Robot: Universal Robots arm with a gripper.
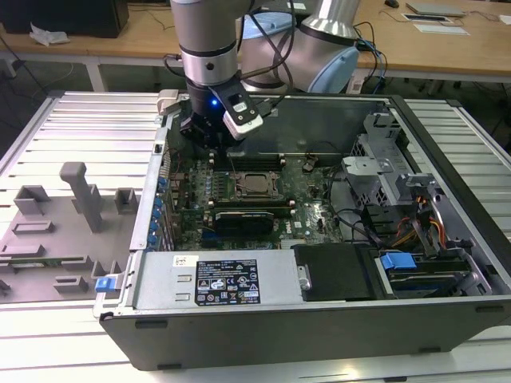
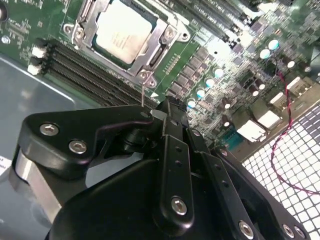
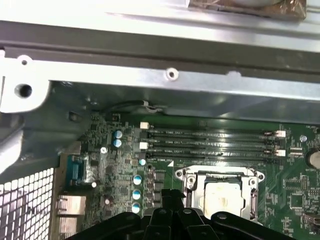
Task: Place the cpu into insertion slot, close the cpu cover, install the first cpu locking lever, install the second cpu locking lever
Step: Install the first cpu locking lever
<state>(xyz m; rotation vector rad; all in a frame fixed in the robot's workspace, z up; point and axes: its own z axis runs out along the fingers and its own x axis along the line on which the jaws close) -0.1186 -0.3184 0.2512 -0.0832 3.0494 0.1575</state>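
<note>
So from my end, the arm (image 1: pixel 206 48) is parked over the back corner of the open computer case (image 1: pixel 319 339), on the exterior view's left. The case sits on a slatted table (image 1: pixel 80 128) next to some grey holders (image 1: pixel 84 195). The gripper (image 1: pixel 209 140) hangs low above the green motherboard (image 1: pixel 311 211). In the second wrist view the gripper (image 2: pixel 167 107) looks clenched to me, its black fingers (image 2: pixel 172 150) pressed together with nothing between them. The cpu (image 2: pixel 122 32) is sitting down in the insertion slot (image 2: pixel 145 75), pale metal top facing up. The cpu cover (image 2: pixel 162 40) lies flat around it, so the chip shows through the square window. A thin metal rod (image 2: pixel 143 95) stands up from the slot's corner, right by the gripper's tip. I honestly can't tell if they're touching. In the first wrist view the gripper (image 3: pixel 170 197) is just beside the slot (image 3: pixel 186 185), not over the cpu (image 3: pixel 225 197) itself, and the cover's frame (image 3: pixel 220 175) shows along the chip's edge. The memory slots (image 3: pixel 210 142) run alongside the socket on the side toward the case wall. In the exterior view the cpu (image 1: pixel 257 185) sits near the middle of the board, close to the gripper.
</note>
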